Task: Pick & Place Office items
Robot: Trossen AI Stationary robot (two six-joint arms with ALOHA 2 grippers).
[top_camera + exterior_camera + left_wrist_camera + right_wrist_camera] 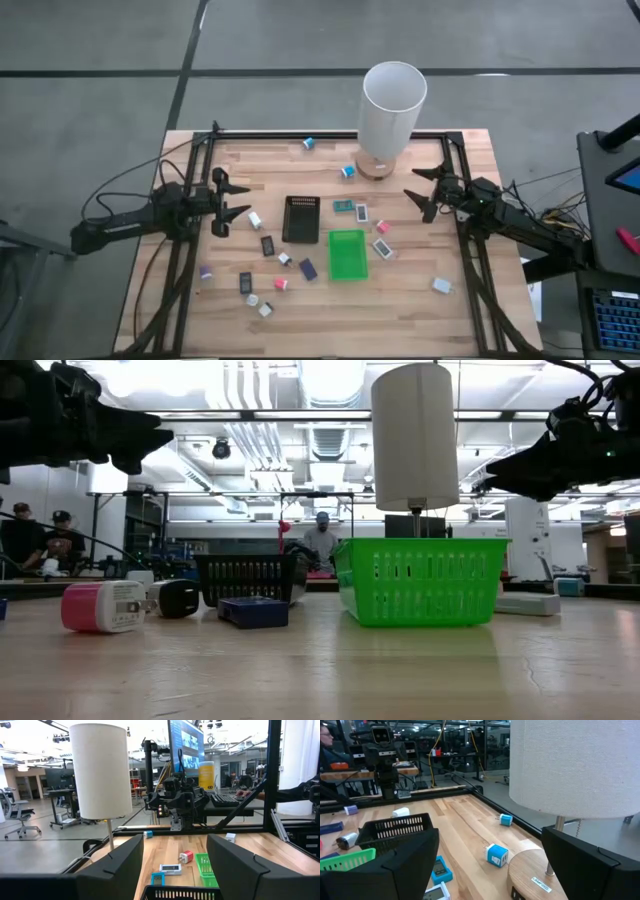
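From above, the left tool [228, 203] hung over the left side of the tabletop [420, 300], its fingers apart and empty; the right tool [428, 195] did likewise near the lamp [392, 115], spread wide and holding nothing. The office items [281, 284] lay scattered on the wood around the two trays, none held. The black ribbed tray [300, 219] and the bright green tray [347, 254] sat near the middle, just beside each other, and both looked empty. So the job seemed to be at its start: no piece sorted yet, and the next move would call for one arm to drop over a nearby piece, perhaps the white block [255, 219] just beside the left tool.

At table height, a pink-and-white charger [100, 606], a black one [175, 597] and a dark blue block [253, 610] lay on the wood in front of the trays, with the green basket's mesh showing nothing inside.

The left wrist view showed a red-and-white block [185, 856] and two flat packets, one teal-edged and one white, beyond the black tray's rim.

The right wrist view showed two blue-and-white cubes [497, 855] near the lamp's wooden base.
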